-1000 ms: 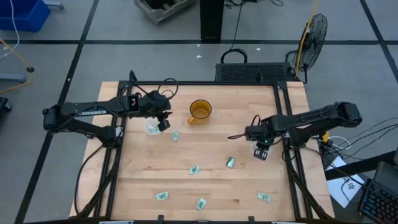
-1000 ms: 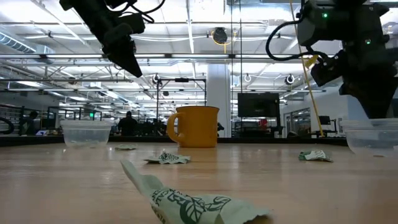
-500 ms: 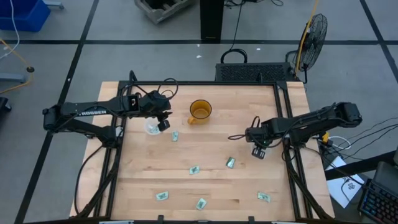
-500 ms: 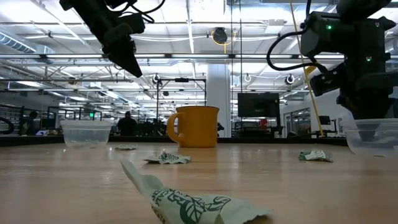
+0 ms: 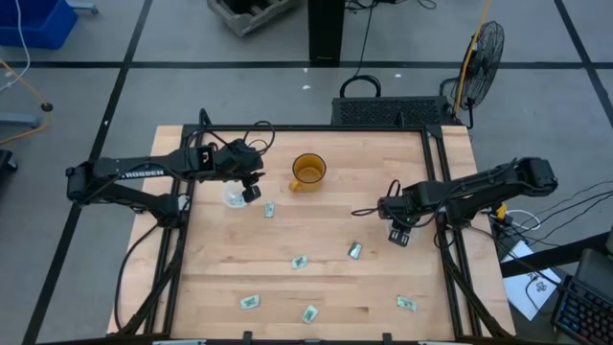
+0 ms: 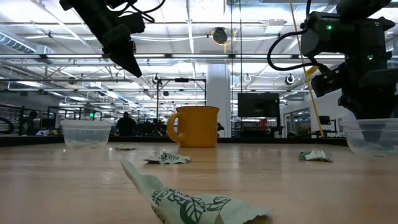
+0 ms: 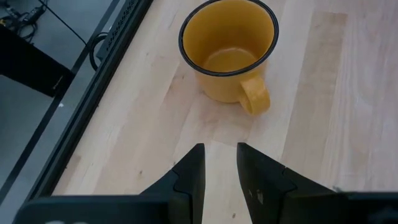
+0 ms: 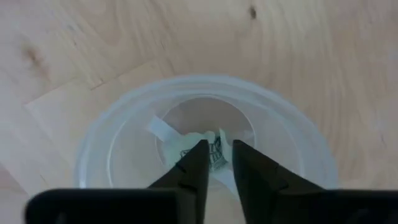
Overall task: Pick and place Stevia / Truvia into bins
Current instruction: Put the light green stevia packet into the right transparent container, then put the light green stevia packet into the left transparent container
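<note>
Green-and-white sweetener packets lie scattered over the wooden table: one just to the right of the left cup, one near the middle, one a little left of it, and three along the front edge. In the low view the nearest packet lies crumpled in the foreground. Another packet sits in the bottom of the right cup (a clear round one), directly under the right gripper, whose fingers are nearly together with only a narrow gap, gripping nothing that can be made out. From above, that right gripper hangs over the cup at the table's right side. The left cup stands near the left edge, with the left gripper raised just beside it; its fingers are close together and bare. An orange mug stands at the back, between the two arms.
</note>
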